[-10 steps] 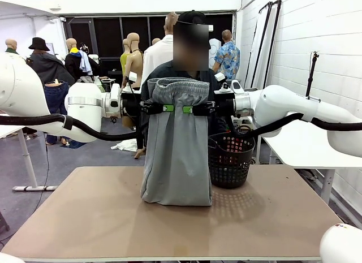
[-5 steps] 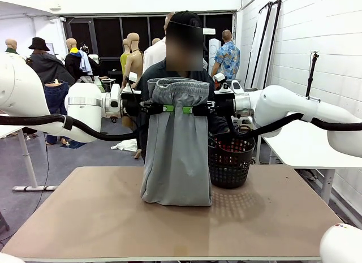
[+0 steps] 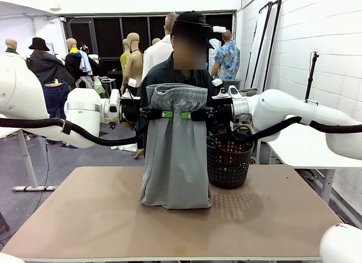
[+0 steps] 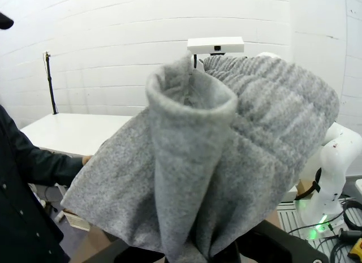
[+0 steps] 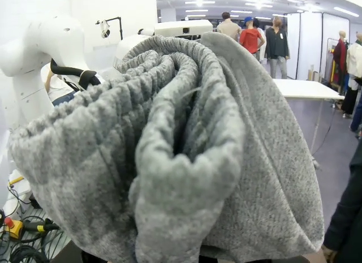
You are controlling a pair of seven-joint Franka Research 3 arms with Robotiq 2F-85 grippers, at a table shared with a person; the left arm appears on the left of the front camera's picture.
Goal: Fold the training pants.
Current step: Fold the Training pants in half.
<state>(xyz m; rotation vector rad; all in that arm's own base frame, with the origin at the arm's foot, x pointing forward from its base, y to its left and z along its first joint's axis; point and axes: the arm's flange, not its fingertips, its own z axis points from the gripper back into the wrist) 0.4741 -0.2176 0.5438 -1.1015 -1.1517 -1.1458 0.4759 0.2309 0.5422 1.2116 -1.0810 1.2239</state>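
L gripper [image 3: 167, 113] & R gripper [image 3: 186, 115] both clamped on training pants [image 3: 176, 155] waistband (hem touching table [image 3: 85, 218]).

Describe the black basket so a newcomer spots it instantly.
Start at the tan table. At its far edge, beside the hanging grey training pants, stands the basket. It is the one dark, perforated, rigid container there, shorter than the soft cloth.

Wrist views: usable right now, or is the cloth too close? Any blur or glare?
Left wrist view: training pants crowd the lens, knit slightly soft, wall bright but not blown. Right wrist view: waistband folds very close, texture sharp, strong wide-angle bulge. Front view: even light, soft shadow on the table.
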